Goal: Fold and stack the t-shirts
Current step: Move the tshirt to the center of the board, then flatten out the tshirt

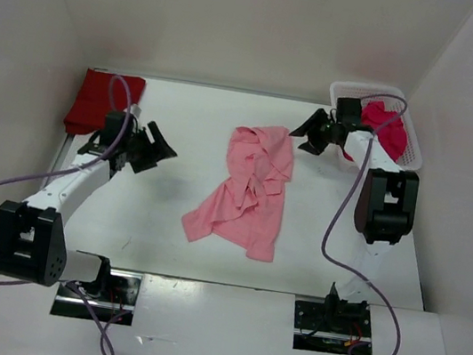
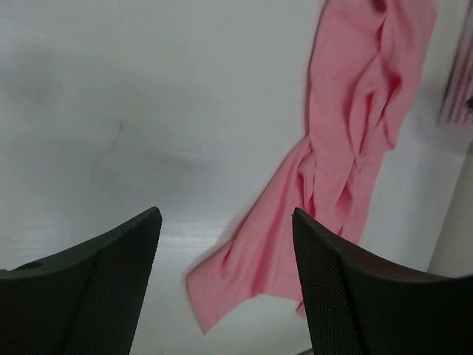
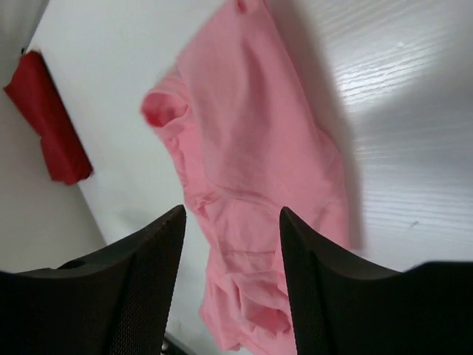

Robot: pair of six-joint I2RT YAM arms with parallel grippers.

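Three shirts show from above. The dark red shirt [image 1: 104,103], folded into a flat rectangle, lies at the far left corner of the white table [image 1: 167,220]. The light pink shirt [image 1: 248,188] sprawls crumpled and creased at the table's middle. The crimson-magenta shirt [image 1: 387,127] sits bunched inside the white lattice basket [image 1: 412,159] at the far right.

The left gripper [image 1: 159,145] hovers between the dark red shirt and the light pink shirt, its jaws apart and empty. The right gripper [image 1: 309,135] hangs just beside the light pink shirt's far right edge, its jaws likewise apart with nothing between them.

The left wrist view gives the long soft folds of the light pink shirt [image 2: 355,148] beyond its dark, finely textured finger pads [image 2: 111,281]. The right wrist view catches a curled pink hem and the dark red shirt [image 3: 52,133] against the wall [image 3: 29,237]. The basket's contents appear from above and through its slots in the left wrist view.
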